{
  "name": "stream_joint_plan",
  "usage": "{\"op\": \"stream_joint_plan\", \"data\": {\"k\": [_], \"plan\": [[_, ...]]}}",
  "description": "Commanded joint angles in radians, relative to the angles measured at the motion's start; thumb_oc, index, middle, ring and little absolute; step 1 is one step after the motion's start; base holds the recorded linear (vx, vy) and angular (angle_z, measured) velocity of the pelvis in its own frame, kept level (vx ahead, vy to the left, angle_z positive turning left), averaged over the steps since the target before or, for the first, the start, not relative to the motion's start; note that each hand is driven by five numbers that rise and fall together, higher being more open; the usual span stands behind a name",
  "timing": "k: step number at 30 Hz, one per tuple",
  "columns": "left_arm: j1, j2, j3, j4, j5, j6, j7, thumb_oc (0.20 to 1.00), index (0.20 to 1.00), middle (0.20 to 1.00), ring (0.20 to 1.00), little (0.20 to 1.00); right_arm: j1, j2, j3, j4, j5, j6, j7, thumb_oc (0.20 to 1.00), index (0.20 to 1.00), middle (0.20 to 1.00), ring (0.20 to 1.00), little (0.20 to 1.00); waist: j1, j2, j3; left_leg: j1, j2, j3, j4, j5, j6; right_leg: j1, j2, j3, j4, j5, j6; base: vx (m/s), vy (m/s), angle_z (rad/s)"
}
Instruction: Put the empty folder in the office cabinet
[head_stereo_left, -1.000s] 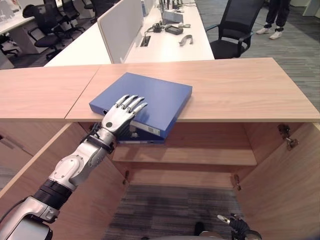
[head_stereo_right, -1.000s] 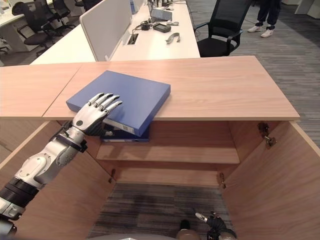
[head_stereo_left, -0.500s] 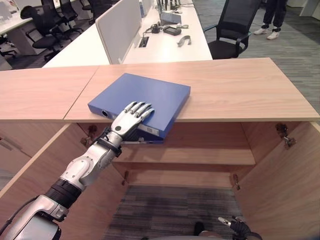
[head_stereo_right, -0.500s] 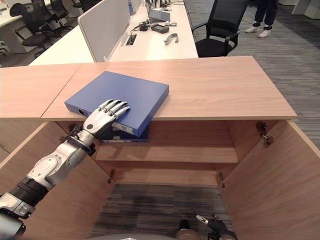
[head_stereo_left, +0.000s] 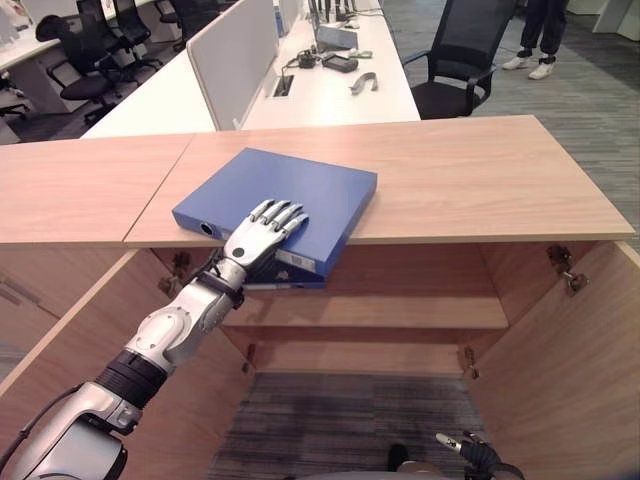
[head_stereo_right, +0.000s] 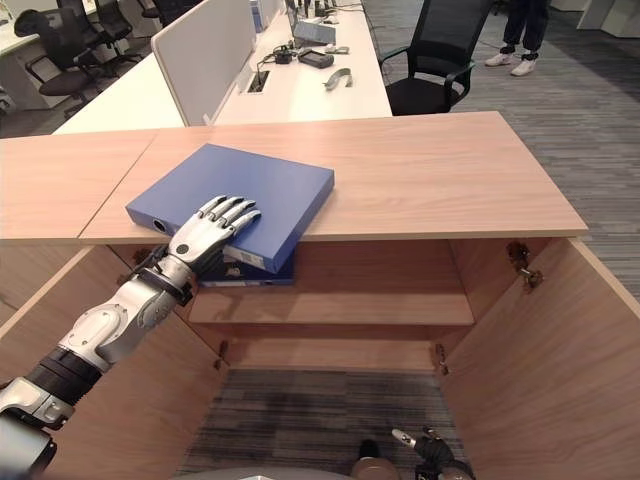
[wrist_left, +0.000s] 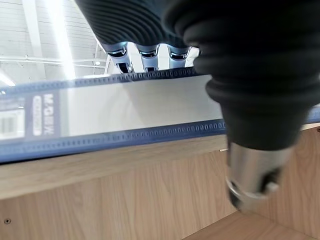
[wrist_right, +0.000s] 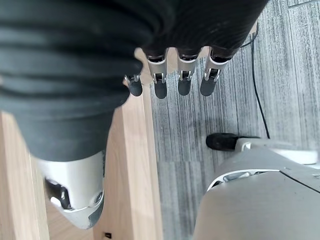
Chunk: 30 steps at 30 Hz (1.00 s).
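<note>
Left eye view first: what has changed?

The left hand (head_stereo_left: 258, 232) has slid along the near edge of the blue folder (head_stereo_left: 300, 190), away from the corner and toward the part that sticks out past the front of the wooden surface (head_stereo_left: 470, 180). The folder itself has hardly moved; it lies flat on top of the cabinet, one corner overhanging the open front.

And the right eye view?

It agrees. The hand lies on the cover at the overhanging edge. The shelf (head_stereo_right: 400, 305) inside the cabinet holds another blue folder, but this one is not put away yet. The right hand (head_stereo_right: 432, 447) hangs low by the floor, idle.

Does the left wrist view show a proper hold?

Not quite. The fingers (wrist_left: 142, 56) reach fairly straight over the top of the folder's spine, and the thumb (wrist_left: 255, 175) hangs below that edge, apart from it as far as I can tell. I read it as a hand laid on the folder and set up to grip, not yet closed round it.

The right wrist view?

Its fingers (wrist_right: 184, 85) are loose and straight over the carpet (wrist_right: 225, 120), holding nothing.

So what does the shift mean?

I'd say the hand has found the overhang, where the thumb can get underneath. The likely next step is closing on that edge, lifting the folder off the top and bringing it down onto the shelf. A one-sided grip could let it tip.
</note>
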Motion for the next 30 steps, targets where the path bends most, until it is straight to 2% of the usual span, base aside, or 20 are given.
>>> {"op": "stream_joint_plan", "data": {"k": [1,11,30], "plan": [[-0.159,0.021,-0.012,0.048,0.006,0.012,0.019,0.2,0.2,0.2,0.2,0.2,-0.053,0.004,-0.003,0.017,0.032,-0.017,-0.013,1.0,1.0,1.0,1.0,1.0,-0.006,-0.035,0.027,0.005,0.062,0.069,0.013,0.047,-0.069,0.127,-0.01,0.019,0.009,-0.157,0.063,0.0,0.0,0.0],[-0.132,0.006,0.023,0.038,-0.026,0.019,0.027,0.2,0.2,0.2,0.2,0.2,-0.049,0.01,-0.01,0.012,0.04,-0.018,-0.019,1.0,1.0,1.0,1.0,1.0,-0.005,-0.041,0.026,0.007,0.063,0.074,0.012,0.046,-0.068,0.13,-0.011,0.019,0.009,-0.157,0.064,0.0,0.0,0.0],[-0.117,0.025,0.11,-0.017,-0.084,0.03,0.058,0.2,0.2,0.2,0.2,0.2,-0.051,0.021,-0.014,0.009,0.055,-0.018,-0.023,1.0,1.0,1.0,1.0,1.0,0.004,-0.045,0.019,0.015,0.06,0.074,0.014,0.044,-0.068,0.143,-0.012,0.02,0.011,-0.162,0.061,0.0,0.0,0.0]]}}
